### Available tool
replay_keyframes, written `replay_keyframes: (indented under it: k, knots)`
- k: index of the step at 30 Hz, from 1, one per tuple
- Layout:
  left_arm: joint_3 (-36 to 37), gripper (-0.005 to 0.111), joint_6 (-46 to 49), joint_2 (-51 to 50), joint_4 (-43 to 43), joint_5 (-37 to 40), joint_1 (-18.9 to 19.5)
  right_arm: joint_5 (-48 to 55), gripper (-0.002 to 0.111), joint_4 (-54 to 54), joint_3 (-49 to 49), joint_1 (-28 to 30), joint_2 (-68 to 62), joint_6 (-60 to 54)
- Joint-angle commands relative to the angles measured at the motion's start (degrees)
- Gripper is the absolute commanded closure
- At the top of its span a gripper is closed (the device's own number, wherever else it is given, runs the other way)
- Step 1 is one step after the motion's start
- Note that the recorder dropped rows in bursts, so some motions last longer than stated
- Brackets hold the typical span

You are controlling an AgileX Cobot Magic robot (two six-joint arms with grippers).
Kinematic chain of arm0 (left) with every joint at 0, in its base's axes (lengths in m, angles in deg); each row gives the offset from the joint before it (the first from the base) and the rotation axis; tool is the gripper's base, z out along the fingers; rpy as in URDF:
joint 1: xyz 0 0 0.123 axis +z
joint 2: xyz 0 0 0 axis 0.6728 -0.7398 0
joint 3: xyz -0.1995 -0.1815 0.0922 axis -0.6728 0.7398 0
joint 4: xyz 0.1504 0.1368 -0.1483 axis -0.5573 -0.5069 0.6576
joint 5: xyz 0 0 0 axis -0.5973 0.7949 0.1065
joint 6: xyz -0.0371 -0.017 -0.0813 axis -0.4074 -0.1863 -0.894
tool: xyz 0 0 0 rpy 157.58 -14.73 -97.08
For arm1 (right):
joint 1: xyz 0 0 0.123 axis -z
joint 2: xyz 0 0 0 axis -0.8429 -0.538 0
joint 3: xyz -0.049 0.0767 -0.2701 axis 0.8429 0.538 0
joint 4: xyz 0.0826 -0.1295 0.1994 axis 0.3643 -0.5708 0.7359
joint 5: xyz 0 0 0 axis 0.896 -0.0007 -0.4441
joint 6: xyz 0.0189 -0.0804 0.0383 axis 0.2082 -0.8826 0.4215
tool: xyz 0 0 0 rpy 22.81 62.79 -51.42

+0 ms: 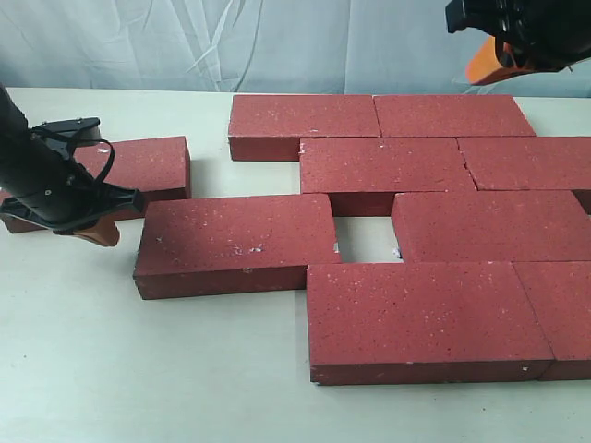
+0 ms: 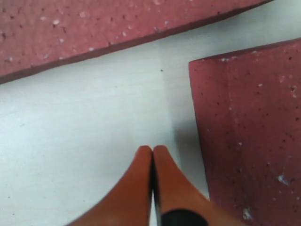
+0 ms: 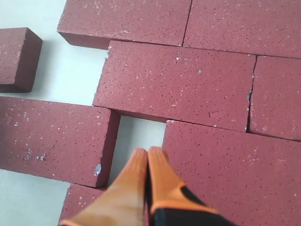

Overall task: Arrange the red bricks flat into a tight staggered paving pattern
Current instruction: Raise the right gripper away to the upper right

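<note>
White-flecked red bricks [image 1: 425, 318] lie flat, staggered; left gripper [image 2: 152, 150] and right gripper [image 3: 147, 151] pinched closed.

Lone brick [image 1: 148, 164] L of paving [image 1: 388, 166]

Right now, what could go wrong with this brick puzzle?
1. There's a gap in the third row. The brick left of it looks a bit crooked, so pushed sideways it might jam against its neighbours.
2. The left hand is shut, with narrow tips; an off-centre push could spin that brick instead of sliding it.
3. The loose brick lies right beside the left arm, which could bump it farther away.
</note>
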Motion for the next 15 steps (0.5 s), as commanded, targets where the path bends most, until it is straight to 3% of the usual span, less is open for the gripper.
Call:
replay_keyframes:
  k: [1,7,15]
  knots:
    - [0.00,0.107,-0.27,0.53,0.02,-0.40,0.19,-2.00,0.109,-0.92,1.02,0.32,0.38,-0.45]
    - [0.00,0.107,-0.27,0.53,0.02,-0.60,0.19,-7.50,0.109,-1.16,7.12,0.32,0.38,-0.45]
    - [0.00,0.107,-0.27,0.53,0.70,-0.28,0.19,-8.06,0.109,-1.26,7.10,1.77,0.73,-0.45]
